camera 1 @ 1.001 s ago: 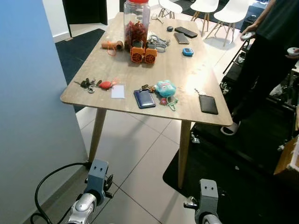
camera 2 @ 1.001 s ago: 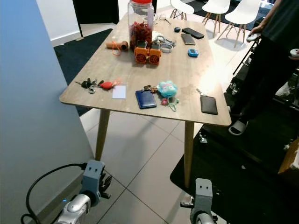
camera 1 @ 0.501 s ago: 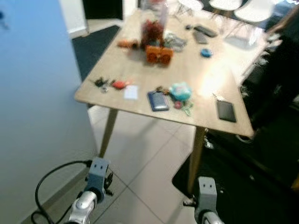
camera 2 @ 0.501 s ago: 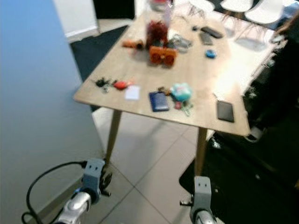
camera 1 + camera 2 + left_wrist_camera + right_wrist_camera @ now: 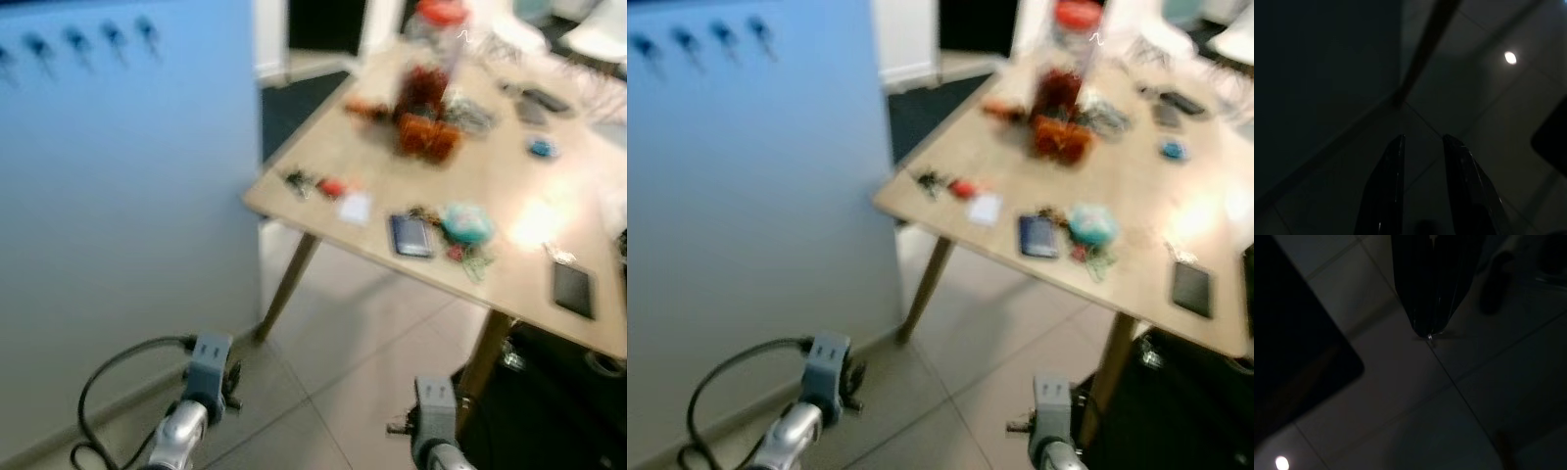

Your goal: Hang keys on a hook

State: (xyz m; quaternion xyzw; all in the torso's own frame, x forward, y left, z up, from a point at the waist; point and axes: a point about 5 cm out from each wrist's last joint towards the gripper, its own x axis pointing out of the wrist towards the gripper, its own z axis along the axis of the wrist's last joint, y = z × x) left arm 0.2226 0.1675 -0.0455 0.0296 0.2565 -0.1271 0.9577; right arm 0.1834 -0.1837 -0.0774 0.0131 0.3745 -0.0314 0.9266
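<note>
No legible text, labels, brands or numbers anywhere, head views motion-blurred, wrist views too dark

Silver arms, grey wrist blocks, black cable.

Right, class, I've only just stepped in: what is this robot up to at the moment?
Nothing is being handled yet. Both arms hang low over the tiled floor; the left gripper is open and empty, the right gripper is shut. A bunch of keys with a red tag lies near the corner of the wooden table, untouched. A row of hooks sits high on the blue wall to the robot's left. The picture is blurred.
</note>
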